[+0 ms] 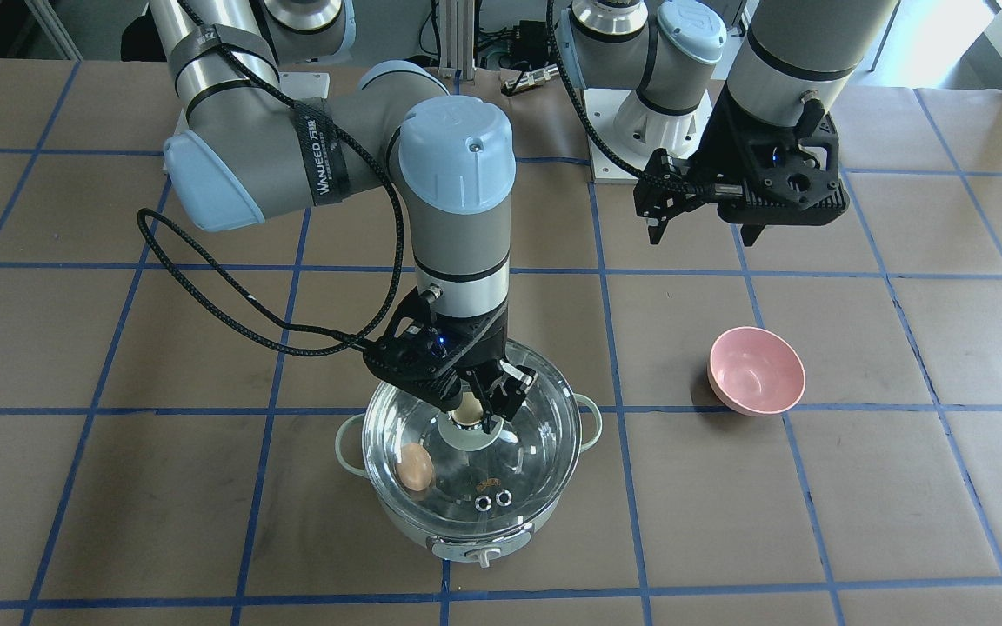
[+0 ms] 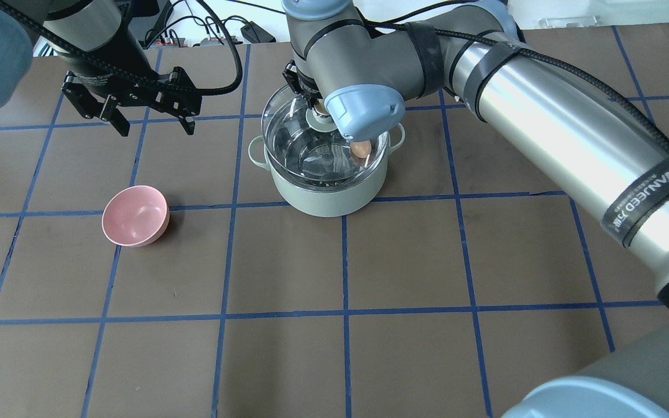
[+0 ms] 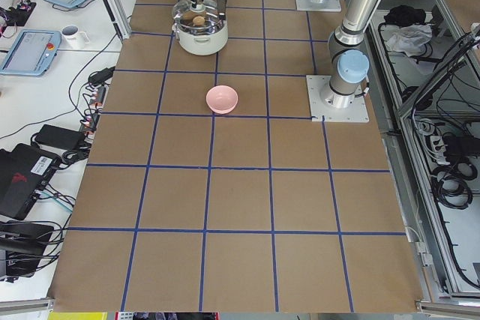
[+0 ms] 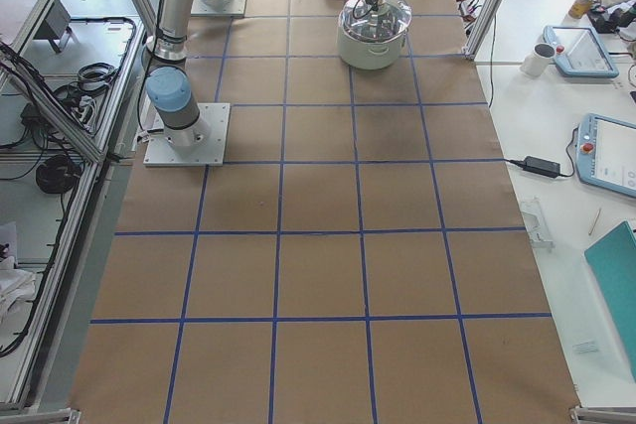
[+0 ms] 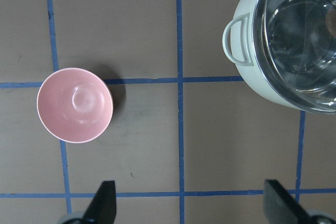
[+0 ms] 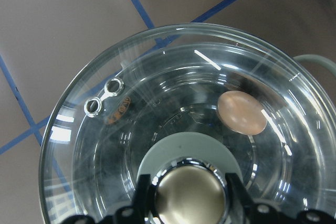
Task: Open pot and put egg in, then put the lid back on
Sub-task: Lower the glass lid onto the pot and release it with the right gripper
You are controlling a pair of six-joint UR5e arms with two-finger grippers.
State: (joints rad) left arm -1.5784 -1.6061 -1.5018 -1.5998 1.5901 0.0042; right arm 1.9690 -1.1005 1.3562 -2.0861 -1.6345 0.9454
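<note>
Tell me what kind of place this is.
Most likely a robotics lab, not a kitchen: two robot arms bolted to a table gridded with blue tape, with control tablets and loose cables alongside.

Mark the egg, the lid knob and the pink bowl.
egg (image 1: 415, 467), exterior front-facing view, middle of its shell.
lid knob (image 6: 190, 191), right wrist view, top of the knob.
pink bowl (image 5: 75, 104), left wrist view, inner bottom.

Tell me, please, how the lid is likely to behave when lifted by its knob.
The lid is clear glass: probably rigid, rather heavy, breakable if dropped. Its smooth round knob gives the right pincer little bite, so it might slip or tilt.
</note>
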